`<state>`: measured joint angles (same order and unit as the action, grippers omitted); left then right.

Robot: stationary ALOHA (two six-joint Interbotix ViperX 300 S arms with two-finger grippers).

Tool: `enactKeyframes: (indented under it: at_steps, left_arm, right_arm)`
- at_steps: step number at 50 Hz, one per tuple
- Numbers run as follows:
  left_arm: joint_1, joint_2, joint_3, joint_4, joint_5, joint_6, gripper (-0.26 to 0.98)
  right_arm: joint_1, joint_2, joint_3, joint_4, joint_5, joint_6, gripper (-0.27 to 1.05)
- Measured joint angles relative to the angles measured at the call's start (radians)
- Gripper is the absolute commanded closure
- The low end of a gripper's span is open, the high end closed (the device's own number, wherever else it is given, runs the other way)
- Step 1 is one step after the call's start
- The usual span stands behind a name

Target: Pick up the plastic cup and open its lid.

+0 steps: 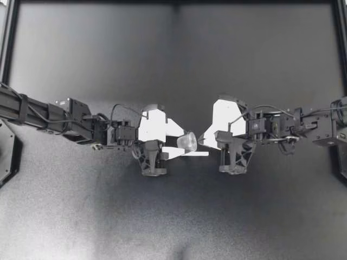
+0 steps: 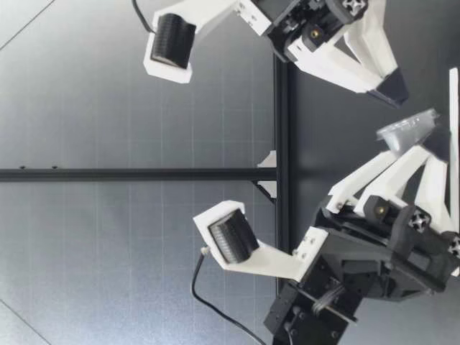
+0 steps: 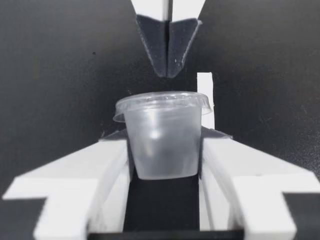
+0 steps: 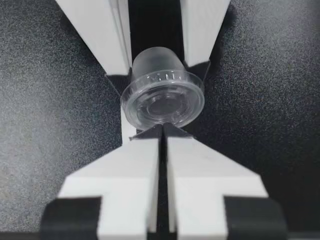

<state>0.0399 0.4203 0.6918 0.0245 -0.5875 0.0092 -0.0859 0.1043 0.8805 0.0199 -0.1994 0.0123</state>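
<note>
A small clear plastic cup (image 1: 186, 142) with its lid on is held on its side between the white fingers of my left gripper (image 1: 191, 143). In the left wrist view both fingers (image 3: 112, 165) press against the walls of the cup (image 3: 162, 135). My right gripper (image 1: 201, 141) faces it, shut, with nothing between its fingers. In the right wrist view the lid (image 4: 163, 106) faces me, and my shut fingertips (image 4: 150, 145) sit just at its rim. The low view shows the cup (image 2: 410, 128) in my left gripper (image 2: 431, 140), with my right gripper (image 2: 397, 93) close above it.
The dark table mat (image 1: 173, 216) stretches around both arms. Black frame rails run along its left edge (image 1: 7, 43) and right edge (image 1: 341, 43). In the low view a black beam (image 2: 144, 174) crosses behind the grippers.
</note>
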Motion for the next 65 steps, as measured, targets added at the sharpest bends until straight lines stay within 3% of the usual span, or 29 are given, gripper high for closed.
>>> enactKeyframes:
  at_steps: [13, 23, 31, 39, 47, 52, 65]
  left_arm:
    - [-0.005, -0.075, 0.069, -0.002, -0.101, -0.017, 0.49]
    - [-0.012, -0.186, 0.175, -0.003, -0.334, -0.075, 0.49]
    - [-0.021, -0.212, 0.212, -0.002, -0.534, -0.110, 0.49]
    - [-0.037, -0.216, 0.213, 0.002, -0.669, -0.118, 0.49]
    - [-0.041, -0.222, 0.215, 0.003, -0.759, -0.135, 0.49]
    - [-0.041, -0.222, 0.215, 0.003, -0.769, -0.153, 0.49]
    - [-0.041, -0.222, 0.213, -0.002, -0.773, -0.184, 0.49]
  right_arm:
    - [0.000, -0.219, 0.061, -0.014, -0.121, -0.017, 0.99]
    - [0.005, -0.383, 0.129, -0.101, -0.370, -0.071, 0.97]
    - [0.006, -0.408, 0.133, -0.121, -0.453, -0.152, 0.92]
    - [0.006, -0.410, 0.123, -0.123, -0.463, -0.288, 0.77]
    - [0.006, -0.413, 0.118, -0.127, -0.466, -0.460, 0.44]
    - [0.006, -0.408, 0.114, -0.127, -0.468, -0.561, 0.31]
    - [0.011, -0.367, 0.101, -0.129, -0.468, -0.876, 0.29]
